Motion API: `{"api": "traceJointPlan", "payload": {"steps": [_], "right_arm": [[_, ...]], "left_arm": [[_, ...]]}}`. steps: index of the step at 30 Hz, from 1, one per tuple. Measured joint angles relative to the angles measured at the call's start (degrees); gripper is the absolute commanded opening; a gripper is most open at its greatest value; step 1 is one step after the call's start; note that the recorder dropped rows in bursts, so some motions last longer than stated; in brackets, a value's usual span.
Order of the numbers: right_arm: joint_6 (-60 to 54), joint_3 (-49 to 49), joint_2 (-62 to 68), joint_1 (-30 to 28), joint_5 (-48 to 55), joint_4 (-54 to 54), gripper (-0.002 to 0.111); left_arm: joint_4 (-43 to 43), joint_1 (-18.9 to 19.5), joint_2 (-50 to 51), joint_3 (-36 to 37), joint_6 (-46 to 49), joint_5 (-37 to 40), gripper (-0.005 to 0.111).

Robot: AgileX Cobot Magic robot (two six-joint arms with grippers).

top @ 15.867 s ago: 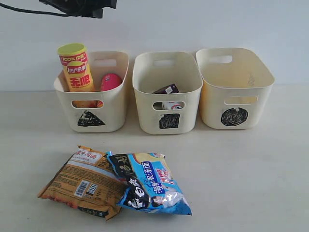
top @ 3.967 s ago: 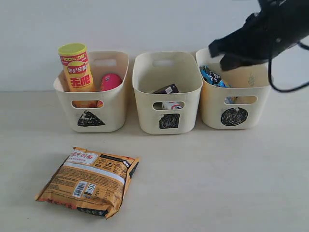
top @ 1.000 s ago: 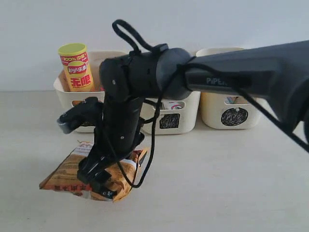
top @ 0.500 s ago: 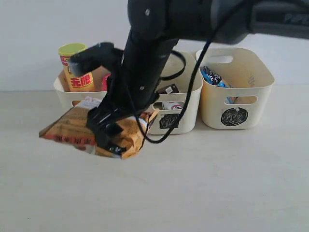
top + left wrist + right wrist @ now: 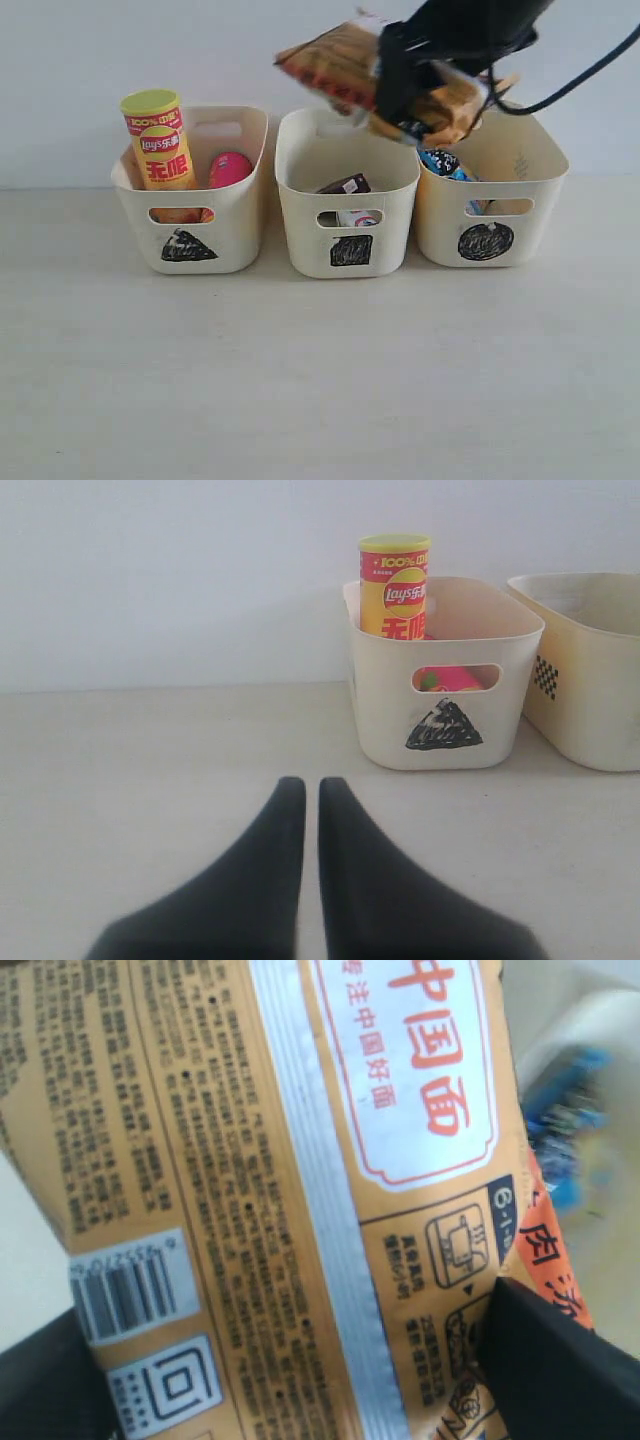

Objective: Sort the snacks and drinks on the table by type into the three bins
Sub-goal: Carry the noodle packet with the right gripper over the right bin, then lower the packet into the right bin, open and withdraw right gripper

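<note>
Right claw (image 5: 400, 80), upper centre-right of the exterior frame: clamped on the orange-brown bag (image 5: 335, 65), well clear of the desk (image 5: 320, 380). The bag hangs crosswise in the grip. One end sticks out toward the upper middle of the frame, the other toward the upper right.

In the right wrist view we see the bag's printed back filling the frame, with a dark finger (image 5: 560, 1360) pressed on it at the lower right and another at the lower left.

The bag sits above the rims of the square bin (image 5: 300, 200) and the circle bin (image 5: 545, 190). From this angle we cannot say which of the two it is truly over.

Circle bin: blue-black bag (image 5: 445, 163) inside, just below the held bag.
Square bin: dark purple carton (image 5: 345, 185), and a blue-white carton (image 5: 358, 217) showing through the handle slot.
Triangle bin (image 5: 240, 215), left of frame: yellow-red tube (image 5: 160, 140) upright, pink tube (image 5: 230, 170) beside it and lower.

Left claw (image 5: 312, 790): fingers pressed together, holding nothing, low over the bare desk, with the triangle bin ahead of it.
</note>
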Motion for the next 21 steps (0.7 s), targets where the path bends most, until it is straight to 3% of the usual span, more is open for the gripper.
{"api": "traceJointPlan", "payload": {"steps": [5,10,21], "right_arm": [[1.8,0.0,1.2,-8.5,-6.3,-1.7,0.0],[2.5,0.0,4.8,-12.9,-13.0,-2.3,0.0],[2.8,0.1,18.4,-13.9,-27.9,-3.0,0.0]], "left_arm": [[0.0,0.0,0.0,0.0,0.0,0.0,0.004],[0.0,0.0,0.0,0.0,0.0,0.1,0.004],[1.3,0.0,0.0,0.0,0.0,0.1,0.004]]}}
